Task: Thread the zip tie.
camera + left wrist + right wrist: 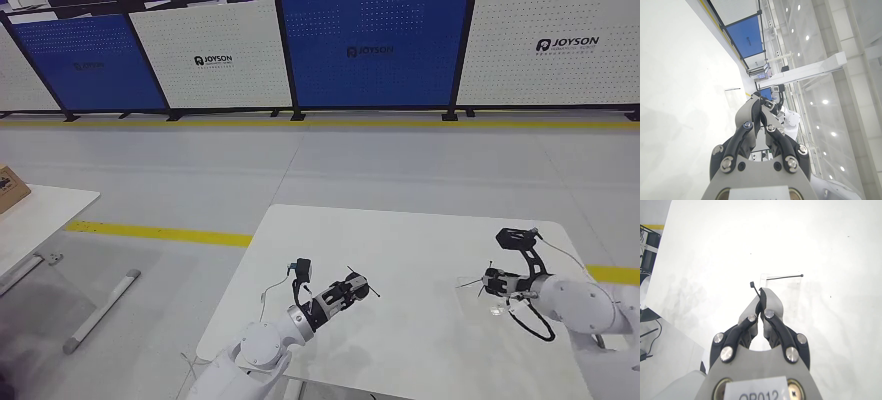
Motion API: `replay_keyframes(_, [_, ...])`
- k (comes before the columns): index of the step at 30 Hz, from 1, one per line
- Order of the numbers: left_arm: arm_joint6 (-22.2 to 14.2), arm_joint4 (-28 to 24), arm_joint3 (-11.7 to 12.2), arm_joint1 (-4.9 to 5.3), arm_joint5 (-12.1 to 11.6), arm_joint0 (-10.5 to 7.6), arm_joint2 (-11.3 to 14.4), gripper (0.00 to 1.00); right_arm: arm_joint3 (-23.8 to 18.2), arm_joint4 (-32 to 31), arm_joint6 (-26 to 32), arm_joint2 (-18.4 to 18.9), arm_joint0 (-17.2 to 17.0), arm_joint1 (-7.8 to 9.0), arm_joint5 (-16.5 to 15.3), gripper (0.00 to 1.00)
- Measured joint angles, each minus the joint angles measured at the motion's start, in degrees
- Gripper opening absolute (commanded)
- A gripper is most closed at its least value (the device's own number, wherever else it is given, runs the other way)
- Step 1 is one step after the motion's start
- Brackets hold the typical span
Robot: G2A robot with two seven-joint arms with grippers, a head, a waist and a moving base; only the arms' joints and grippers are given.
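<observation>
Two grippers are held above the white table (420, 235), well apart from each other. Item one: left gripper (759, 103), fingers pressed fully together on a thin black zip tie (759, 90), with a short pointed length standing out past the tips. Item two: right gripper (761, 293), fingers likewise closed tight, pinching a second zip tie (755, 289) just behind its small square head, which juts out to one side. Item three: a third zip tie (784, 277) lying across a clear stand (791, 294) on the table, just beyond the right gripper, untouched. Step in hand, as I judge it: bringing the pointed end to the head's slot. Done well, that means lining tip and slot up on one axis before closing in, and going slowly, since both pieces look slim enough to flex. Room: open air between the arms over mid-table. The clear stand sits near the right gripper and the table's right edge lies close by that arm, so a high, central meeting point seems safest.
</observation>
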Motion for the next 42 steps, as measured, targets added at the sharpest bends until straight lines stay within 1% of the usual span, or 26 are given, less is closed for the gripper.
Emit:
replay_keyframes(6, [0.00,0.00,0.00,0.00,0.00,0.00,0.00,0.00,0.00,0.00,0.00,0.00,-0.01,0.00,-0.01,0.00])
replay_keyframes(9, [0.00,0.00,0.00,0.00,0.00,0.00,0.00,0.00,-0.38,1.87,-2.33,0.28,-1.24,-0.06,-1.41,0.00])
replay_keyframes(12, [0.00,0.00,0.00,0.00,0.00,0.00,0.00,0.00,-2.72,4.41,-5.81,1.42,-3.78,0.05,-3.42,0.00])
replay_keyframes(13, [0.00,0.00,0.00,0.00,0.00,0.00,0.00,0.00,-4.23,4.85,-7.18,1.72,-5.21,0.12,-3.97,0.00])
replay_keyframes(15, [0.00,0.00,0.00,0.00,0.00,0.00,0.00,0.00,-6.71,4.64,-9.15,1.69,-7.53,0.18,-4.38,0.00])
replay_keyframes(16, [0.00,0.00,0.00,0.00,0.00,0.00,0.00,0.00,-8.10,4.23,-10.40,1.39,-8.97,0.17,-4.21,0.00])
replay_keyframes(17, [0.00,0.00,0.00,0.00,0.00,0.00,0.00,0.00,-8.71,4.04,-11.04,1.19,-9.68,0.16,-3.99,0.00])
replay_keyframes(34, [0.07,0.06,-0.01,0.00,-0.01,-0.02,0.00,0.00,-8.86,3.98,-11.24,1.10,-9.89,0.14,-3.82,0.00])
replay_keyframes(36, [1.44,1.39,-0.37,-0.06,-0.15,-0.19,0.27,0.00,-8.86,3.98,-11.25,1.10,-9.89,0.14,-3.82,0.00])
replay_keyframes(38, [5.04,4.15,-1.36,-0.25,-0.44,-0.26,0.96,0.00,-8.86,3.98,-11.25,1.10,-9.89,0.14,-3.82,0.00])
replay_keyframes(39, [7.43,5.99,-1.85,-0.37,-0.89,-0.19,1.32,0.00,-8.86,3.98,-11.25,1.10,-9.89,0.14,-3.82,0.00])
replay_keyframes(40, [11.00,8.80,-2.36,-0.56,-1.68,0.01,1.97,0.00,-8.86,3.98,-11.25,1.10,-9.89,0.14,-3.82,0.00])
replay_keyframes(42, [16.88,13.73,-2.63,-0.92,-2.91,0.24,3.20,0.00,-8.86,3.98,-11.25,1.10,-9.89,0.14,-3.82,0.00])
